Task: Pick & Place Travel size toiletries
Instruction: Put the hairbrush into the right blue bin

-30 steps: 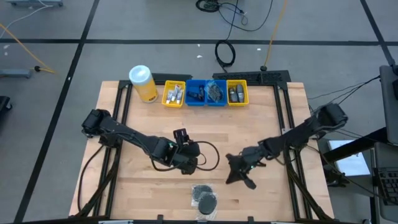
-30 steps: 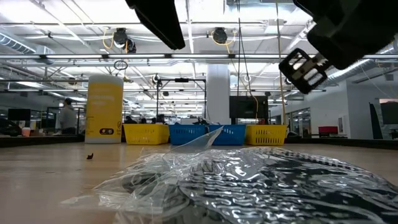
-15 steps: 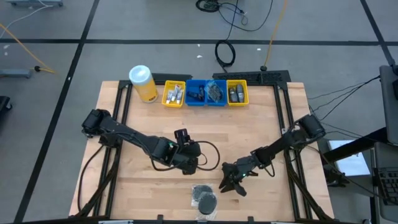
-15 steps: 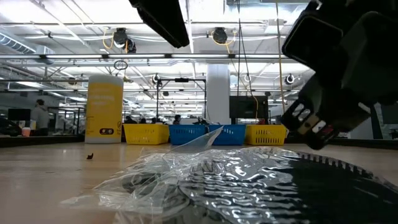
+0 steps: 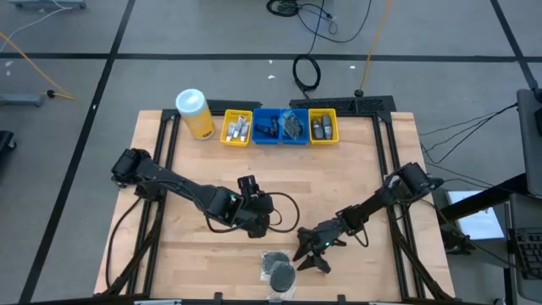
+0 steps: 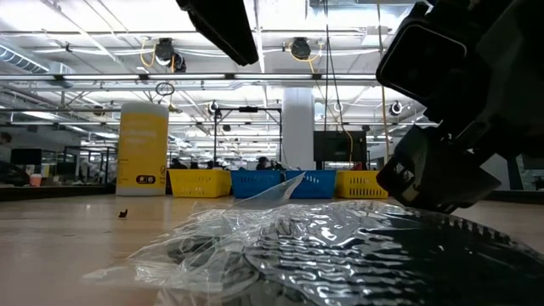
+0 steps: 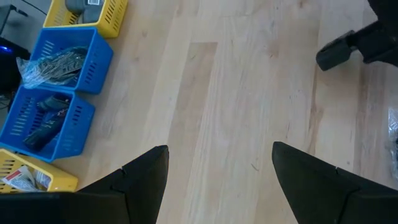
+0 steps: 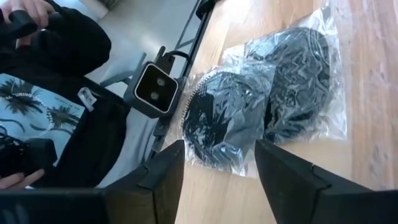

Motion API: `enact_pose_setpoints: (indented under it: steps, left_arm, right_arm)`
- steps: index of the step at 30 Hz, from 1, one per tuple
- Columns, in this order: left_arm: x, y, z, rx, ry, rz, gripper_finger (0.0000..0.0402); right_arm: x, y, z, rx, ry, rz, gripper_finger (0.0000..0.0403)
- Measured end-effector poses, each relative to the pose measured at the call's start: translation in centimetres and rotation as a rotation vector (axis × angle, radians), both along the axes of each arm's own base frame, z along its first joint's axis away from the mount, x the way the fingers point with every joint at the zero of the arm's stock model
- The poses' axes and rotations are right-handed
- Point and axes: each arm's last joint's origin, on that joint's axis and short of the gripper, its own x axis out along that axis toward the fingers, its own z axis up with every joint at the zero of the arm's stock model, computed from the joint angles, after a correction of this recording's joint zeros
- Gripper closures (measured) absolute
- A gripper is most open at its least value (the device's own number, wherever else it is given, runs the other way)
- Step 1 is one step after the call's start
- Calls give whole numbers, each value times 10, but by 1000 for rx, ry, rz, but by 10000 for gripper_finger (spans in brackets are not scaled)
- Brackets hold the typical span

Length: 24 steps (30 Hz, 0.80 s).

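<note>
Two black puffs (image 5: 278, 272) in clear wrap lie at the table's (image 5: 195, 254) near edge, one partly overlapping the other. The right gripper (image 5: 312, 252) leans low just beside them, fingers spread, holding nothing. The left gripper (image 5: 261, 216) waits mid-table, fingers apart.

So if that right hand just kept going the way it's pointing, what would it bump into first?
Most likely the bagged black puffs at the table's near edge: the right hand, fingers open, points straight at them. Depth is hard to judge.
</note>
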Motion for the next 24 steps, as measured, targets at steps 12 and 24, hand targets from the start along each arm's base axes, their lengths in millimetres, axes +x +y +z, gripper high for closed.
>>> enact_pose_setpoints:
  steps: [12, 24]
  left_arm:
    - [0, 0, 0, 8, 6, -12, 117]
    - [0, 0, 0, 10, 5, -14, 117]
  right_arm:
    - [0, -2, -9, -48, 50, -52, 212]
    - [-3, -5, -18, -90, 142, -107, 215]
